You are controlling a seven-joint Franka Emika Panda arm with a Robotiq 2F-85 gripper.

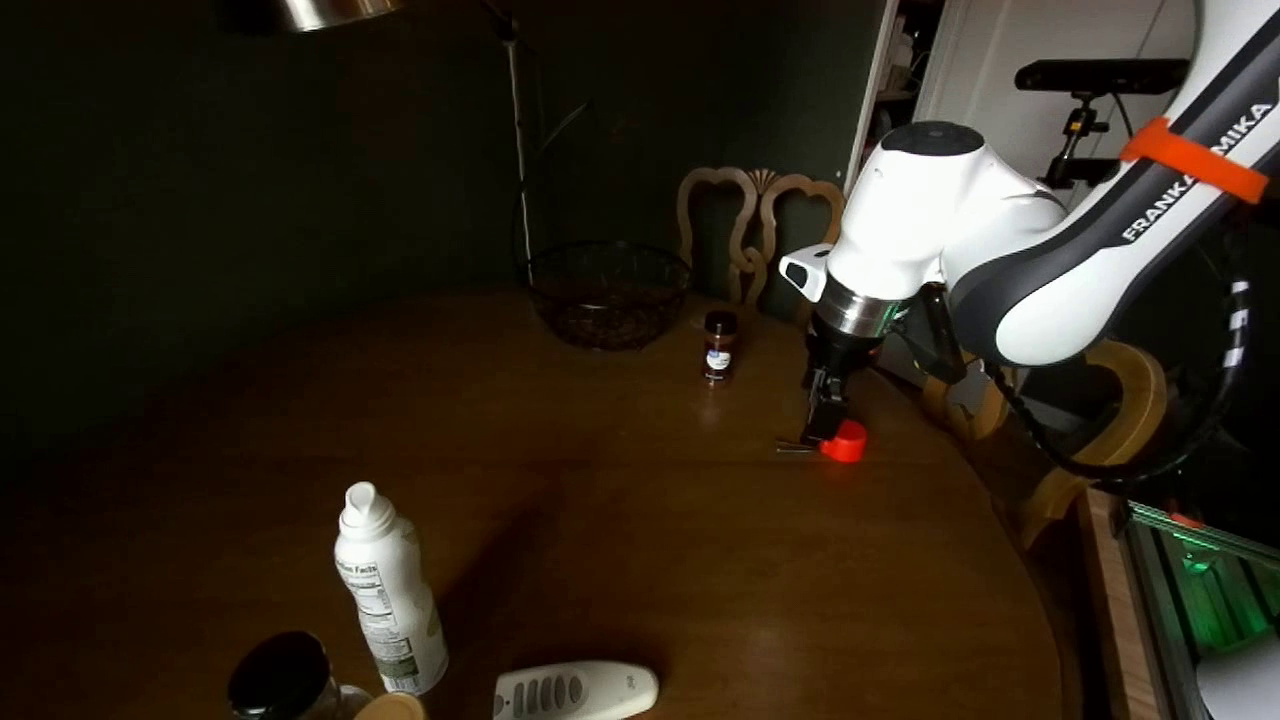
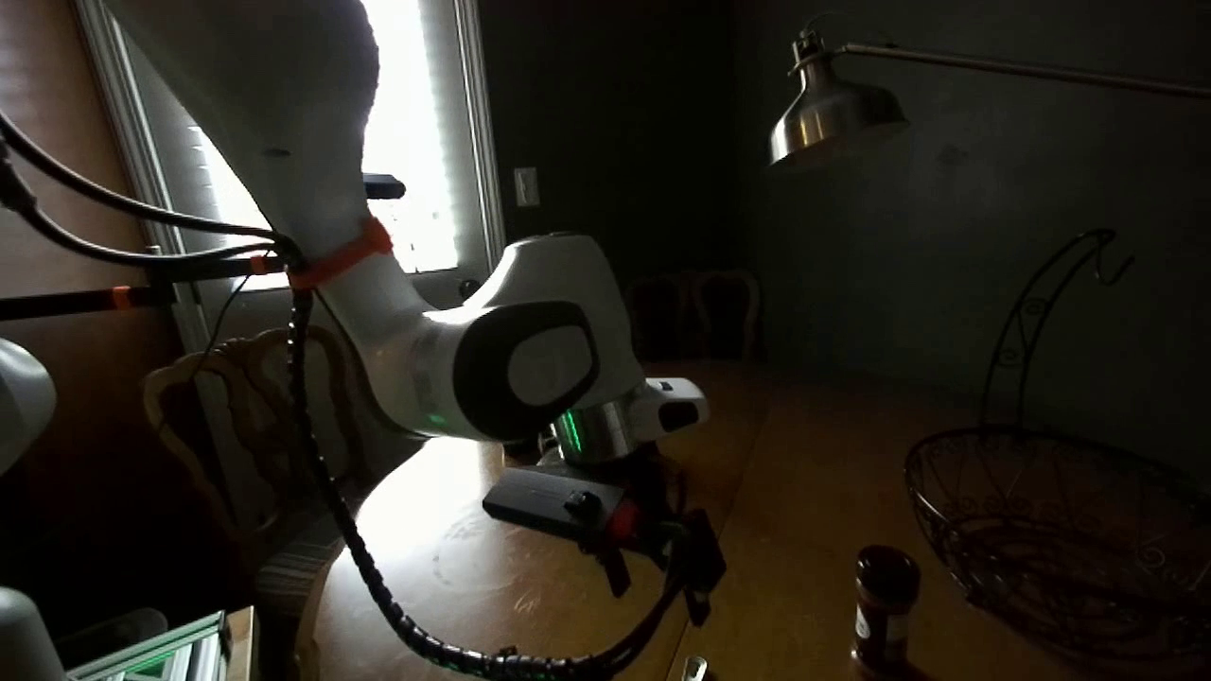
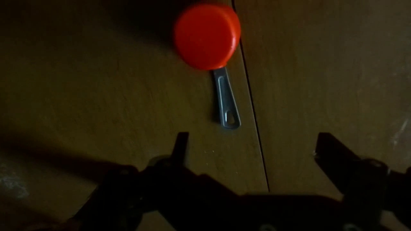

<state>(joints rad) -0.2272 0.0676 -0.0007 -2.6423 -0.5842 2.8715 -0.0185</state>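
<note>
In an exterior view the bench ends just right of the red cup and wide-jawed tool, spice jar leftward; wrist view alone shows the handle whole.

We see a rounded white arm with an orange band.
In an exterior view we read white-on-black lettering: FRANKA at the band's seven o'clock, MIKA at its two. On the white wrist we note a dark cap at one o'clock and a silver ring at seven. We also see a ribbed black cable and a black gripper.
</note>
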